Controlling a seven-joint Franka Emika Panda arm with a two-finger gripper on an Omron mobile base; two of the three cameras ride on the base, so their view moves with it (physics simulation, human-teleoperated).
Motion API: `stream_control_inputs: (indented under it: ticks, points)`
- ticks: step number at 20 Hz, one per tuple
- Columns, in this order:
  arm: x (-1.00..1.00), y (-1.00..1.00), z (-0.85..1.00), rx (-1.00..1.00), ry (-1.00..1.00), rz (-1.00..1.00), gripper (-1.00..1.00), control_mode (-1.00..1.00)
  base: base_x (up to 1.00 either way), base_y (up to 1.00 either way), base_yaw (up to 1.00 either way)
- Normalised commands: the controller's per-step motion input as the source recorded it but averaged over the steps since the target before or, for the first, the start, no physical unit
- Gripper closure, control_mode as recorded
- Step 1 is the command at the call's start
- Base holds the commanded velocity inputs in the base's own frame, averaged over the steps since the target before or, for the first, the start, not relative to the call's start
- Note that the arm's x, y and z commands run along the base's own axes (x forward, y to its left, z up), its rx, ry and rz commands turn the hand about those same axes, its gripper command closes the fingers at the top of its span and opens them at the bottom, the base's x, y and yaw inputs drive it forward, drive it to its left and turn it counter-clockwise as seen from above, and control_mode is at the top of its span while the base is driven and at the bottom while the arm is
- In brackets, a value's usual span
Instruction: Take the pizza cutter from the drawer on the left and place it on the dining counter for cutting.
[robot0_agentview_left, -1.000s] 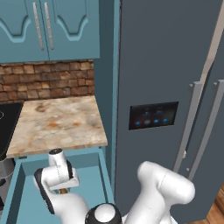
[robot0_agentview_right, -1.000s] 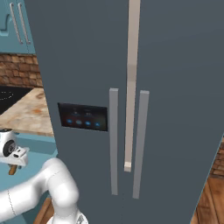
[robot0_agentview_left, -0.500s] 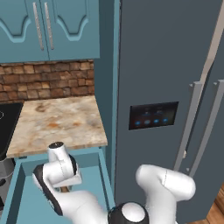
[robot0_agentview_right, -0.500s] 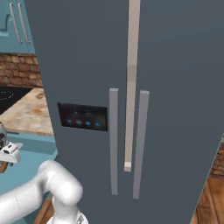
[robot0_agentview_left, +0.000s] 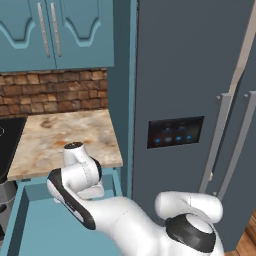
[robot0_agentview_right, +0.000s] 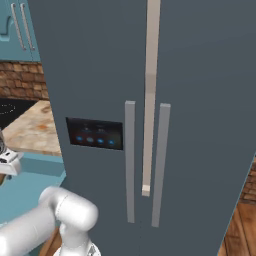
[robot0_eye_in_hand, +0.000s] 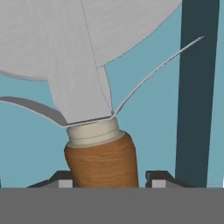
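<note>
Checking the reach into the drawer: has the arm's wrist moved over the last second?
Yes. In the left base view the wrist has risen toward the counter edge, above the drawer.

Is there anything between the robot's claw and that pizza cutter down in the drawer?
Nothing visible. In the hand view the pizza cutter lies right in front of the gripper, its brown handle sitting between the two fingertips, with only the bare teal floor of the drawer around it.
</note>
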Motion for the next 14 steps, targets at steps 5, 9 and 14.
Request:
stream_control_inputs:
  ticks: [5, 9, 14]
  points:
    - [-0.49, -0.16, 0.55, 0.0, 0.0, 0.0, 1.0, -1.0, 0.0, 0.0, 0.0]
    - [-0.46, -0.19, 0.42, 0.0, 0.0, 0.0, 1.0, -1.0, 0.0, 0.0, 0.0]
    - [-0.35, -0.29, 0.61, 0.0, 0.0, -0.01, 1.0, -1.0, 0.0, 0.0, 0.0]
